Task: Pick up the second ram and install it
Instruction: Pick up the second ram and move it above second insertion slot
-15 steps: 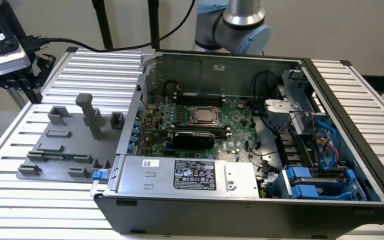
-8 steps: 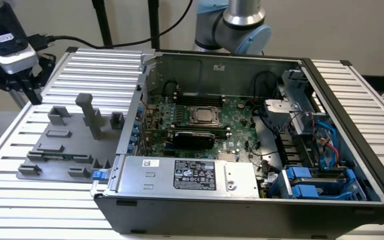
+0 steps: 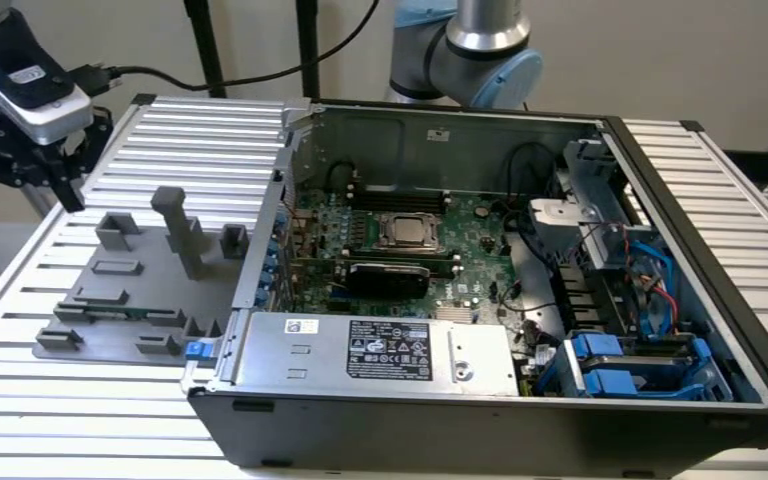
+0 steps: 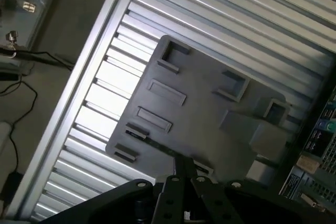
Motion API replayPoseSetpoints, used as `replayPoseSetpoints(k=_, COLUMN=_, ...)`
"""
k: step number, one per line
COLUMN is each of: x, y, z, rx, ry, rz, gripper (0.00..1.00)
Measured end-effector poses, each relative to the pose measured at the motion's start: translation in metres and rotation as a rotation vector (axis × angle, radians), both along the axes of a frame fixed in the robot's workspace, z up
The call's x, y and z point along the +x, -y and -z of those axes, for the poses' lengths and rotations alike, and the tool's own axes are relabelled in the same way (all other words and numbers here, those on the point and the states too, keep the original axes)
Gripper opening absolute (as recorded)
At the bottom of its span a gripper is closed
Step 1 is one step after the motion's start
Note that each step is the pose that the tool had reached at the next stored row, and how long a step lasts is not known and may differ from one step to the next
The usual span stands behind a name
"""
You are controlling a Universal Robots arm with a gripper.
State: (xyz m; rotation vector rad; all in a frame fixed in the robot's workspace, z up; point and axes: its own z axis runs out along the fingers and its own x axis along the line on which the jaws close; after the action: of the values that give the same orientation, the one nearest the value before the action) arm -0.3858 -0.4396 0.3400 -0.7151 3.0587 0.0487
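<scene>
On the exterior view's far left, well away from the computer case (image 3: 491, 430), the hand (image 3: 57, 185) hangs above the ribbed metal surface (image 3: 37, 380). A white camera block with a blue light sits on the wrist over it. The hand is closed and has hold of nothing. Between the hand and the case lies a flat grey tray (image 3: 104, 285), its near edge just beside the case's left wall. The memory stick (image 3: 115, 312) stands on its long edge in a low holder on the front part of the tray, a thin green strip with nothing on top of it. In the wrist view it shows as a dark narrow line running across the tray close under the hand. Farther back on the same tray stand a tall grey post (image 3: 177, 225) and two shorter blocks (image 3: 117, 230), upright behind the stick. Inside the open case the green main board (image 3: 478, 260) lies flat, with the processor socket (image 3: 411, 232) near its middle and a silver power supply (image 3: 371, 348) along the near wall. Toward the case's right side are blue drive brackets (image 3: 618, 365) and loose red and blue cables (image 3: 651, 280). Behind the case's back wall rises the grey arm (image 3: 484, 45).
</scene>
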Motion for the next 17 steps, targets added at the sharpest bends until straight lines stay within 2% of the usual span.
replayPoseSetpoints(k=17, x=0.0, y=0.0, z=0.0073, rx=0.0, ry=0.0, rz=-0.309, gripper=0.11)
